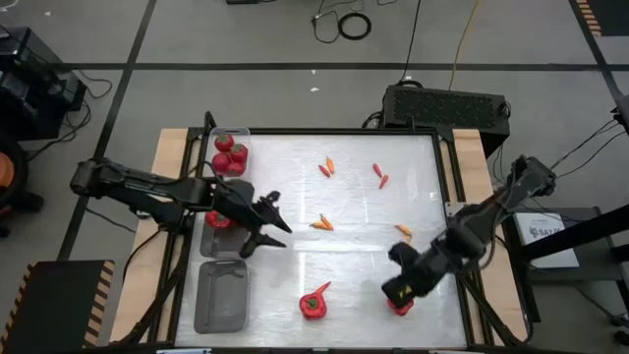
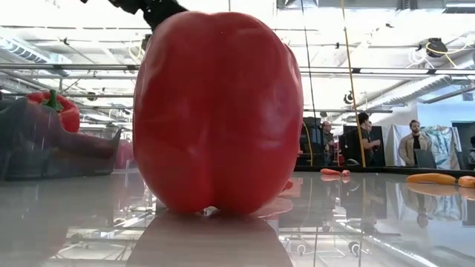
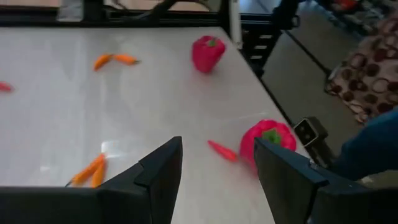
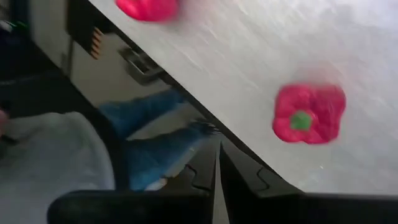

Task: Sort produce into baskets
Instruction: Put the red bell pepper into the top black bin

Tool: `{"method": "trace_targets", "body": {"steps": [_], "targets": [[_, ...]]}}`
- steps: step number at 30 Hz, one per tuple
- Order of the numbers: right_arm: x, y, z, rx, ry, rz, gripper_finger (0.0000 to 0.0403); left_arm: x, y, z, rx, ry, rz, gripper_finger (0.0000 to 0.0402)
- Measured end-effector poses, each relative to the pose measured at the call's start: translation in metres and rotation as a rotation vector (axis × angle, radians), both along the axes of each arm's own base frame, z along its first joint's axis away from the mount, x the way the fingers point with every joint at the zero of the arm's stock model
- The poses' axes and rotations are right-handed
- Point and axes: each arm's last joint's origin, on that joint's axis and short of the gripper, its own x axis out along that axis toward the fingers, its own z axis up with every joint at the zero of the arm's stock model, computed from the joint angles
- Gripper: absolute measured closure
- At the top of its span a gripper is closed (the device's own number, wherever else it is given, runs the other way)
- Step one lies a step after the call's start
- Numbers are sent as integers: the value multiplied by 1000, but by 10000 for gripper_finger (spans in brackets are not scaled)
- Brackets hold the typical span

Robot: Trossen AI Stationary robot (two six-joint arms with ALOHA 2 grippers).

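Hovering above a red bell pepper (image 4: 308, 114) at the bench's near edge, the right gripper (image 1: 403, 288) has its jaws closed and empty — the pepper sits just ahead of them, stem up, long axis vertical. Expect it light, glossy, crushable; grip its waist. The left gripper (image 3: 217, 171) — jaws open — holds nothing.

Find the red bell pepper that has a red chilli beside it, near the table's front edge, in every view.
High view: the bell pepper sits bottom centre.
Low view: it fills the middle.
Left wrist view: lower right.
Right wrist view: probably the blurred red shape at the top edge.
Shared landmark: the red chilli beside it.
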Motion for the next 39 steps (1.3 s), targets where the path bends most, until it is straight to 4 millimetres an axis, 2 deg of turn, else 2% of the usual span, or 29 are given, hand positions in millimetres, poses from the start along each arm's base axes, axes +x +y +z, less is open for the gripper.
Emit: {"method": "trace_targets", "body": {"steps": [7, 10, 16, 20, 27, 34, 39], "targets": [[-12, 24, -22, -118, 92, 134, 381, 26, -31, 15, 91, -82, -22, 189], [-17, 30, -27, -160, 102, 203, 361, 38, -43, 18, 125, -94, -34, 169], [-25, 39, -31, -199, 87, 312, 303, 58, -72, 12, 97, -48, -63, 113], [-32, 44, -31, -219, 75, 376, 266, 67, -94, -9, 102, 22, -94, 92], [-43, 53, -31, -229, 61, 442, 226, 79, -121, -50, 137, 106, -155, 104], [-50, 59, -31, -277, 14, 413, 215, 84, -132, -76, 156, 161, -180, 123], [-52, 60, -31, -279, 13, 394, 215, 85, -134, -81, 157, 173, -194, 135]]}}
